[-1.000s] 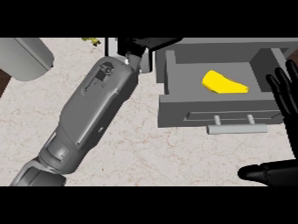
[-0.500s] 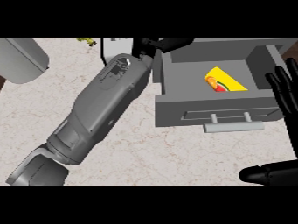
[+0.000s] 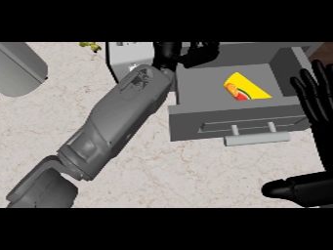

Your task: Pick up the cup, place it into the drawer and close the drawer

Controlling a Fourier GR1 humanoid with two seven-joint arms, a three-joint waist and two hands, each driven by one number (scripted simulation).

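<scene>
1. Left forearm (image 3: 118,122) crosses the bench (image 3: 25,132) diagonally. Its left hand (image 3: 187,52) has drawn back to the drawer's far left rim, fingers curled; whether they grasp anything cannot be told.
2. The open drawer (image 3: 234,119) now shows the cup (image 3: 244,89), yellow with a red-and-green print, lying tilted inside and apart from the hand: placement appears done, with closing remaining.
3. The handle (image 3: 255,140) faces the robot.
4. The right hand (image 3: 327,105) rests at the right edge, fingers straight and released.

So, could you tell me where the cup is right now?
In the head view, the yellow cup lies inside the open drawer, right of the left hand.
</scene>
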